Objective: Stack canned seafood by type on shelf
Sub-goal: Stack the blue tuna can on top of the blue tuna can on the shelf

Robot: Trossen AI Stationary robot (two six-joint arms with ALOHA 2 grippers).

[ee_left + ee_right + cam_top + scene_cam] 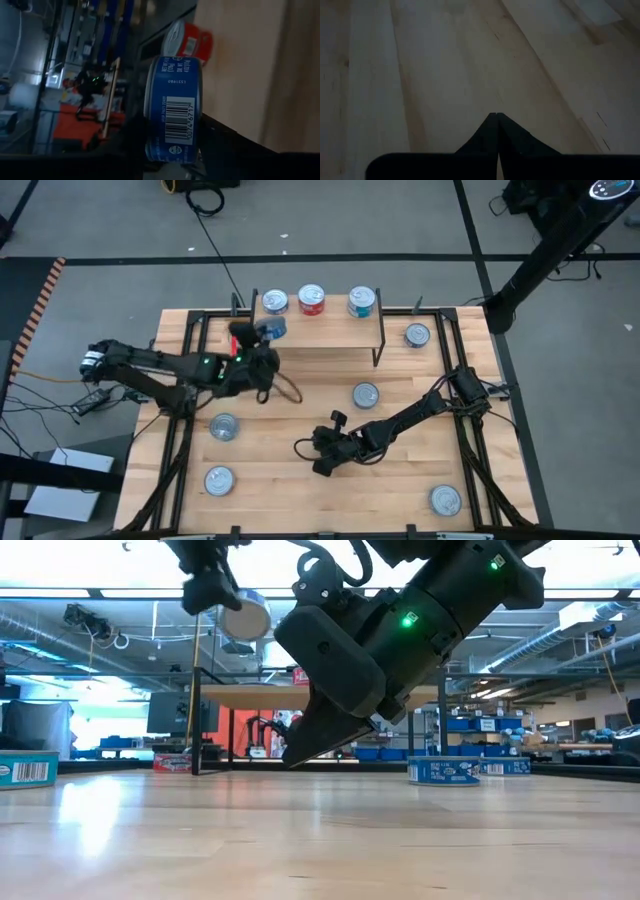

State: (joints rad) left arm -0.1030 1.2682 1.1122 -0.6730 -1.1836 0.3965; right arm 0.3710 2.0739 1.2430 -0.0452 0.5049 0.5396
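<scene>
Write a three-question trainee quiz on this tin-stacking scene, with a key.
1. True or false: the right gripper holds a tin.
2. How many tins stand on the shelf?
3. What does the left gripper hold? A) red tin B) blue tin C) nothing

Key:
1. False; it is shut and empty, low over the tabletop.
2. Five: blue tin on the shelf, two red tins, two teal tins.
3. B

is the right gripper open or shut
Shut: in its wrist view the right gripper's two dark fingers meet at a point over bare table, holding nothing.
</scene>
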